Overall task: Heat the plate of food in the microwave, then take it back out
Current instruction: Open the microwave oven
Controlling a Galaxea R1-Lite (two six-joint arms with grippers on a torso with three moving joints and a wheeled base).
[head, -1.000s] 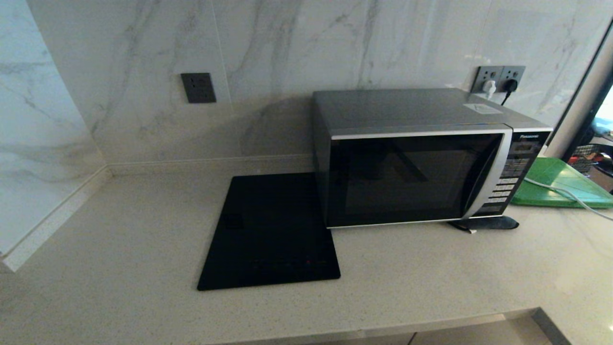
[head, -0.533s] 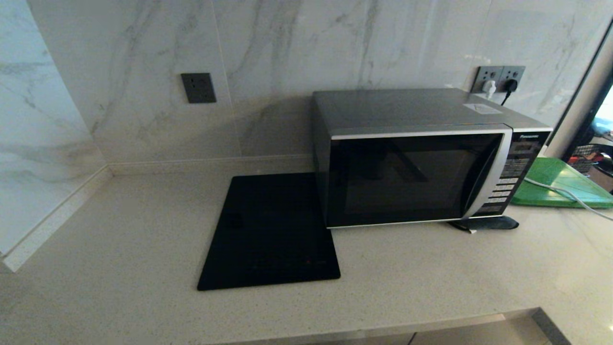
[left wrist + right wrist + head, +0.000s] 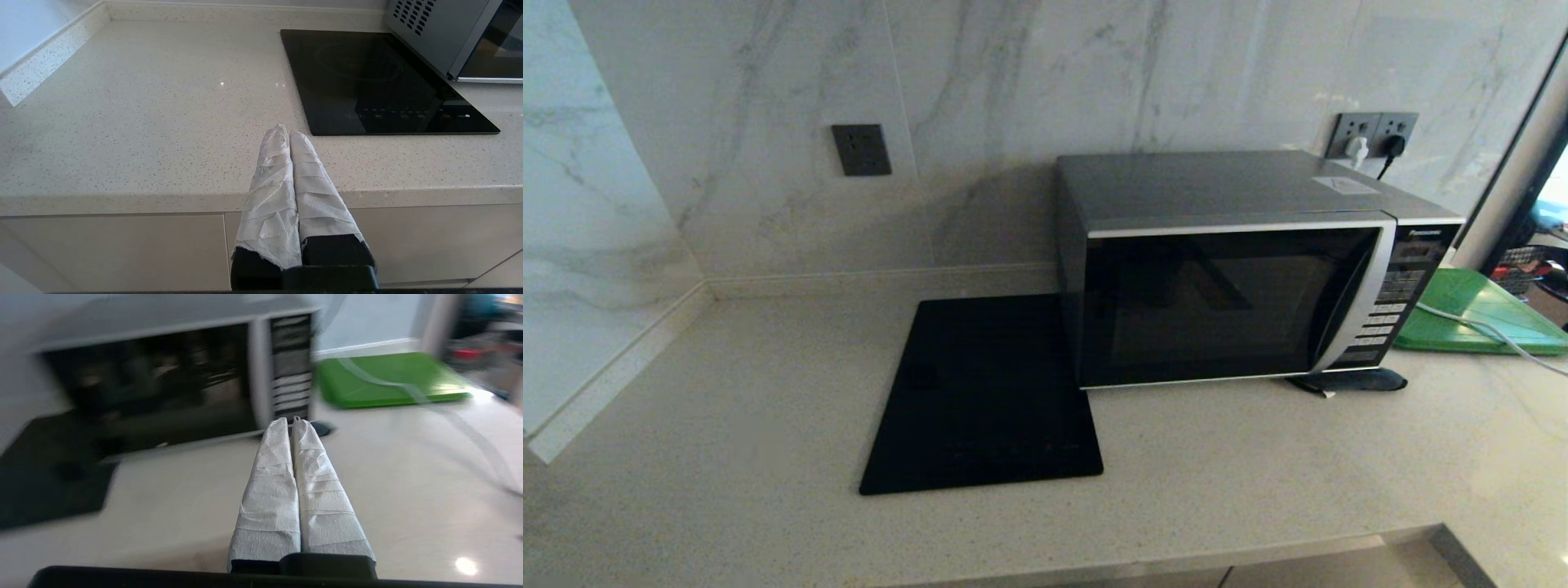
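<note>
The silver-grey microwave (image 3: 1225, 269) stands at the back right of the counter, its dark glass door closed. It also shows in the right wrist view as the microwave (image 3: 163, 375). The plate of food is out of view. My right gripper (image 3: 291, 421) is shut and empty, its white-wrapped fingers held above the counter in front of the microwave's button panel (image 3: 291, 363). My left gripper (image 3: 286, 130) is shut and empty too, hanging at the counter's front edge near the cooktop. Neither arm shows in the head view.
A flat black glass cooktop (image 3: 984, 396) lies on the counter left of the microwave. A green tray (image 3: 1478, 314) with a white cable (image 3: 1486, 331) across it sits to the right. A dark pad (image 3: 1347, 381) lies under the microwave's right front corner. Wall sockets (image 3: 1372, 135) sit behind.
</note>
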